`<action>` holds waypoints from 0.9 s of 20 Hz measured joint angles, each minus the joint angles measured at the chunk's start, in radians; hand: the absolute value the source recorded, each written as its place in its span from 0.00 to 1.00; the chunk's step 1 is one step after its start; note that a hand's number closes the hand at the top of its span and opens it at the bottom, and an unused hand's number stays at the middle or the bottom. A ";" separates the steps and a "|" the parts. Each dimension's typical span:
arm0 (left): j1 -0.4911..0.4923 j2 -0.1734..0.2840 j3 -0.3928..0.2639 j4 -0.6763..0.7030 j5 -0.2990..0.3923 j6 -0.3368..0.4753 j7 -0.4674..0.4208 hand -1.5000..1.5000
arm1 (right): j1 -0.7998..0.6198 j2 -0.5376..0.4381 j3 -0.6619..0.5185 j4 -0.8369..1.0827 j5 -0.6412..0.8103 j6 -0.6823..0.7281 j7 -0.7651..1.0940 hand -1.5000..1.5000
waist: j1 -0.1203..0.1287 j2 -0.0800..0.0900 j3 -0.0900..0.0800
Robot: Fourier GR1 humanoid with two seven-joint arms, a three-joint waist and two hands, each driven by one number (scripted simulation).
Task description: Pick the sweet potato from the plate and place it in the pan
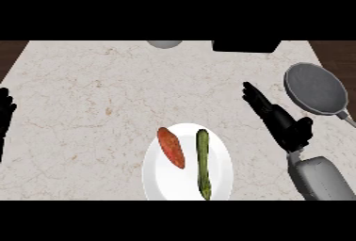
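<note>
An orange sweet potato (171,147) lies on the left half of a white plate (221,168) near the counter's front edge. Beside it on the same plate lies a long green cucumber (203,162). The grey pan (315,87) sits at the right of the counter, its handle pointing toward the lower right. My right hand (281,123) is open with fingers straight, hovering between the plate and the pan, holding nothing. My left hand (5,110) rests open at the left edge.
A grey round object (165,44) and a black object (245,45) stand at the counter's far edge. Dark wooden floor (10,52) shows beyond the counter's corners.
</note>
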State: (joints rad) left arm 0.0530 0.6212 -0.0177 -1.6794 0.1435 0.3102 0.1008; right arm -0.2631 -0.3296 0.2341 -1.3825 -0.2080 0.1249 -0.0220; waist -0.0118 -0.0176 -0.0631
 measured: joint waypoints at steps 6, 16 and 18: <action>-0.091 -0.085 -0.055 -0.003 0.042 -0.028 -0.034 0.50 | -0.130 0.070 0.183 0.020 -0.027 0.255 -0.025 1.00 | 0.064 0.040 0.049; -0.227 -0.214 -0.111 0.114 0.080 -0.046 -0.035 0.50 | -0.324 -0.009 0.143 0.236 0.180 0.362 -0.556 0.00 | 0.038 0.041 0.065; -0.249 -0.228 -0.109 0.153 0.082 -0.054 -0.047 0.50 | -0.382 -0.046 0.131 0.294 0.219 0.364 -0.614 0.00 | 0.038 0.038 0.064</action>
State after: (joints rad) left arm -0.1963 0.3934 -0.1265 -1.5264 0.2256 0.2560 0.0537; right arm -0.6454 -0.3755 0.3652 -1.0885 0.0114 0.4890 -0.6360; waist 0.0258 0.0207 0.0011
